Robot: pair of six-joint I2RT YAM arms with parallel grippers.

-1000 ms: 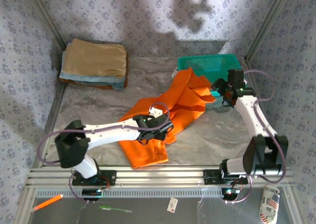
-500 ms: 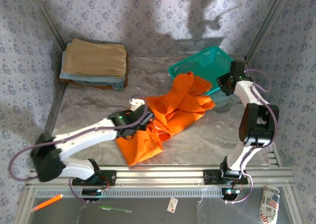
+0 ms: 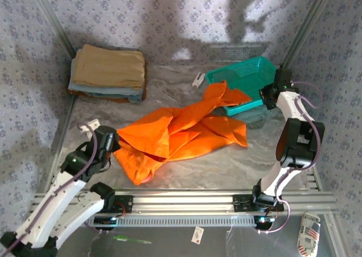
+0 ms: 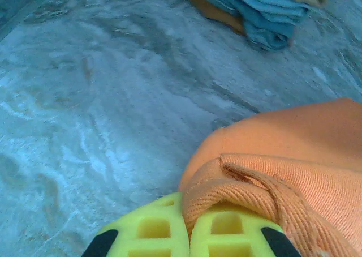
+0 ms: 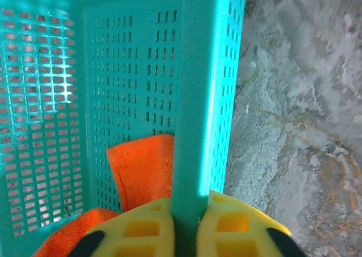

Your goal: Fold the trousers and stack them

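The bright orange trousers (image 3: 181, 135) lie crumpled across the middle of the table, one leg trailing up into the teal basket (image 3: 249, 76). My left gripper (image 3: 113, 148) is at their left edge. In the left wrist view, that gripper (image 4: 189, 234) is shut on a thick hem of the trousers (image 4: 283, 155). My right gripper (image 3: 267, 97) is at the basket's right side. In the right wrist view, it (image 5: 189, 231) is clamped on the basket's upright rim (image 5: 192, 98), with orange fabric (image 5: 144, 166) inside the basket.
A stack of folded cloths (image 3: 107, 70), tan over light blue, sits at the back left; its blue edge (image 4: 266, 13) shows in the left wrist view. A small white object (image 3: 197, 79) lies left of the basket. Patterned walls close three sides. An aluminium rail (image 3: 181, 203) runs along the near edge.
Both grippers have closed. The left arm drew back to the left, dragging the trousers' edge and stretching them out. The right gripper took the basket's rim and the basket shifted and tilted.
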